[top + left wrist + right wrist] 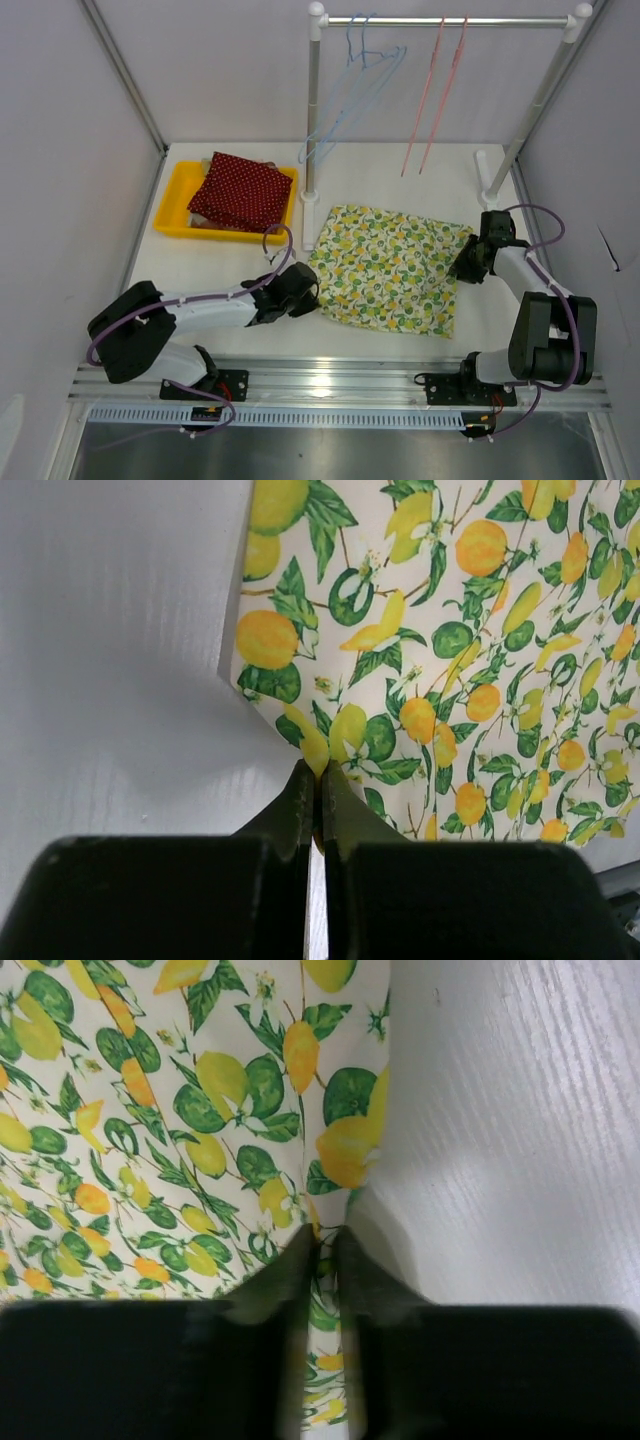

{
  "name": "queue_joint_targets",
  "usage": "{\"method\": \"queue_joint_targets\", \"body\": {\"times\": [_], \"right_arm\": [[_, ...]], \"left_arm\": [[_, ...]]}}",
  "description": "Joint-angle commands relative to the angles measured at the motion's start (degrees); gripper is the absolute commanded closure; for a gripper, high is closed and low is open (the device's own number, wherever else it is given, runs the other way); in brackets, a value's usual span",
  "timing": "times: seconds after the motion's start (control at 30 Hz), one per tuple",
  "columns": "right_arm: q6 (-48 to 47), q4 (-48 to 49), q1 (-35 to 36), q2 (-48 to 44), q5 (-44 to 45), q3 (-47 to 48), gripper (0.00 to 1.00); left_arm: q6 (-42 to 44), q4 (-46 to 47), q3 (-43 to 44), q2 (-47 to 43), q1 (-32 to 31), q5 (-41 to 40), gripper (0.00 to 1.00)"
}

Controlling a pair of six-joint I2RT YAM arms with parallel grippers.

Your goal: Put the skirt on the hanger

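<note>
- at far left a yellow plastic tray (pixel 172 208) holds a folded red cloth (pixel 240 190) with white dots; it is not part of this job.
- the left pincer (pixel 318 770) is clenched on the skirt's (pixel 390 265) left edge, low on the counter (pixel 500 310), and a small peak of fabric rises between its black fingers.
- the skirt lies nearly flat mid-counter, between the two arms: thin woven cloth, cream with lemons, oranges and green leaves, roughly square, with soft wrinkles.
- behind it, thin blue wire hangers (pixel 372 60) and slim pink ones (pixel 422 100) hang from a white rail (pixel 450 20), well apart from the skirt.
- the right pincer (pixel 325 1235) is pinched on the skirt's right edge, with fabric caught between its fingers.
- progress, as i judge it: early. both sides look gripped, but the skirt is not yet lifted, no hanger is taken down, and all of the threading or draping is left.
</note>
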Motion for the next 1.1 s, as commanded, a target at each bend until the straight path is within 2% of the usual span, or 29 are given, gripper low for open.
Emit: {"method": "queue_joint_targets", "body": {"times": [0.0, 0.03, 0.07, 0.13, 0.17, 0.27, 0.33, 0.57, 0.67, 0.7, 0.8, 0.87, 0.9, 0.93, 0.97, 1.03, 1.07], "right_arm": [[-1.2, 0.0, 0.6, -1.1, 0.1, 2.0, 0.67], [-1.0, -0.3, 0.6, -1.5, 0.8, 2.2, 0.59], [-1.1, -0.7, 0.6, -2.0, 1.0, 2.2, 0.44], [-0.9, -1.5, 0.6, -4.2, 1.4, 2.6, 0.34], [-0.9, -1.7, 0.6, -4.9, 1.5, 2.7, 0.27], [-0.9, -3.3, 0.6, -7.1, 2.1, 4.3, 0.22], [-0.7, -4.6, 0.7, -8.4, 1.9, 5.0, 0.22], [0.5, -5.7, 3.6, -12.9, 1.8, 6.4, 0.21], [0.9, -6.2, 4.6, -14.2, 1.2, 7.9, 0.21], [1.1, -6.3, 4.9, -14.4, 1.1, 8.2, 0.21], [1.3, -6.7, 7.7, -15.7, 1.4, 9.3, 0.21], [1.4, -7.0, 8.9, -16.7, 1.6, 9.5, 0.21], [1.5, -7.0, 9.6, -17.0, 1.6, 9.5, 0.21], [1.8, -7.0, 9.6, -17.3, 1.6, 9.3, 0.21], [1.7, -6.8, 9.8, -17.8, 1.1, 9.2, 0.21], [1.8, -6.7, 10.3, -18.0, 0.6, 9.3, 0.22], [1.9, -6.7, 10.6, -18.0, 0.5, 9.5, 0.22]], "left_arm": [[2.2, 2.5, -0.9, -0.7, -1.7, 0.7, 0.88], [2.4, 3.0, -1.2, -0.9, -2.3, 0.9, 0.78], [3.4, 3.1, -1.2, -1.1, -2.7, 0.8, 0.57], [4.8, 1.9, -0.8, -2.0, -4.1, -0.3, 0.43], [5.3, 1.5, -0.7, -2.8, -4.3, -0.4, 0.38], [7.8, -2.8, 0.4, -8.3, -4.6, -2.0, 0.26], [11.3, -7.3, 1.9, -12.6, -4.6, -3.9, 0.23], [21.0, -21.5, 14.2, -21.1, -4.8, -7.9, 0.26], [28.7, -24.5, 21.2, -24.3, -4.6, -11.8, 0.27], [28.8, -25.3, 25.5, -24.3, -4.3, -13.1, 0.27], [40.3, -25.7, 38.1, -20.3, -1.0, -14.0, 0.27], [44.7, -25.4, 48.5, -15.2, 1.6, -13.5, 0.27], [48.3, -25.2, 51.0, -13.5, 2.5, -12.8, 0.27], [50.2, -24.8, 53.2, -11.7, 4.7, -11.7, 0.27], [51.4, -24.9, 60.4, -8.0, 6.2, -9.3, 0.27], [54.2, -25.2, 64.9, -3.9, 9.8, -7.0, 0.28], [55.3, -25.1, 71.0, -0.2, 10.7, -6.0, 0.28]]}}
